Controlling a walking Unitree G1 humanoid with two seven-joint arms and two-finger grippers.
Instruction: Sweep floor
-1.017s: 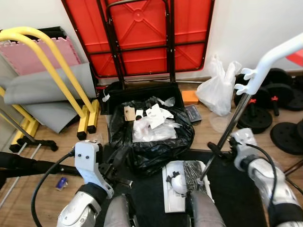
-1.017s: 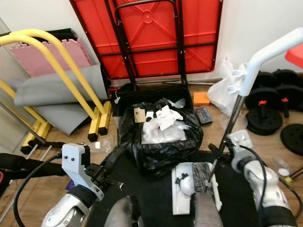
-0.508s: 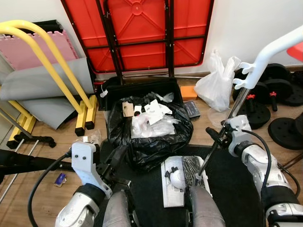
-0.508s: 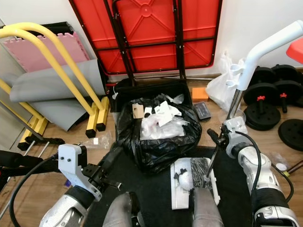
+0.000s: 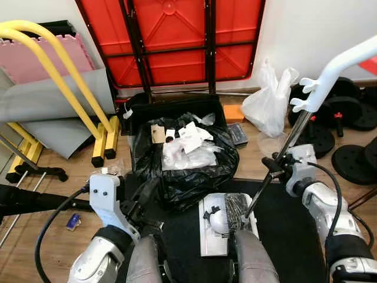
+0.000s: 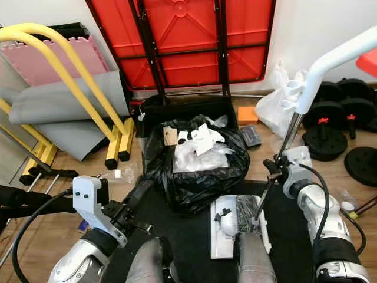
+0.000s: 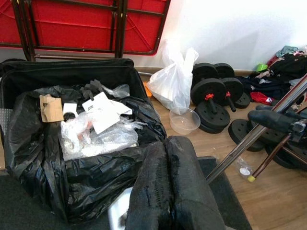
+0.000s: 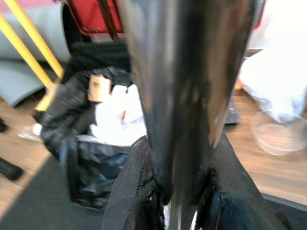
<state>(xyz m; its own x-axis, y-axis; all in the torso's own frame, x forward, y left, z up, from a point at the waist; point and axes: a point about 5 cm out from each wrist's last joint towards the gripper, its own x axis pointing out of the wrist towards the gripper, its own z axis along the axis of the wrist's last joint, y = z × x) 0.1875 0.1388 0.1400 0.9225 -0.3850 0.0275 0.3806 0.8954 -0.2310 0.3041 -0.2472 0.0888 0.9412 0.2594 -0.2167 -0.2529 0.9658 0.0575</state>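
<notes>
Left tool point(image 7: 169, 191) hung clenched on nothing beside the black trash bag point(image 5: 182, 162) of paper scraps. In front of the bag, the broom head point(image 5: 235, 209) rested on the white dustpan point(image 5: 213, 227) on the black mat point(image 5: 288, 236). Right tool point(image 5: 277, 167) grasped the slanted broom handle point(image 5: 294, 132).

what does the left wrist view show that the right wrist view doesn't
The left wrist view alone shows the dumbbell weights by the wall and the left end effector, its fingers pressed together with nothing between them.

The right wrist view alone shows a yellow frame and the right end effector shut on the broom pole, seen up close.

Both show the black trash bag full of paper scraps, the red folded table, the white plastic bag and a clear bowl.
</notes>
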